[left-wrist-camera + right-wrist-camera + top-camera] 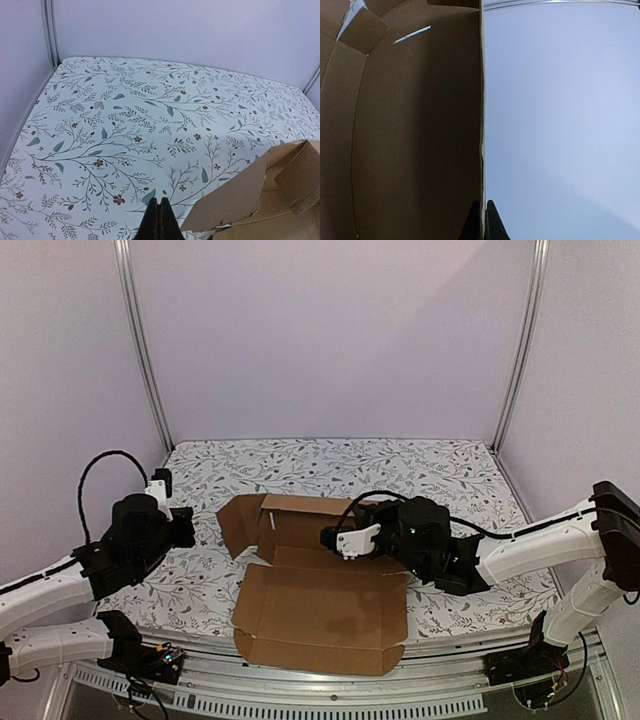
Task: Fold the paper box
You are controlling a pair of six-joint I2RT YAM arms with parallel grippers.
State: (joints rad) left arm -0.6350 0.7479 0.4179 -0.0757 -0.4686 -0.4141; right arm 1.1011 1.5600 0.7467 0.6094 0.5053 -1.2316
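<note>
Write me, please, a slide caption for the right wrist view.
Right gripper pinches the thin edge of a paper box panel, brown cardboard left, pale wall right.

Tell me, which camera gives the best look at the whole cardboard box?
The top external view: the paper box shows there whole, with its flaps spread out. The left wrist view catches only one corner of it. The right wrist view shows just a close inner panel and a wall edge.

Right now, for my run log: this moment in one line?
paper box: partly folded; left gripper: shut, empty; right gripper: shut on box wall
</note>
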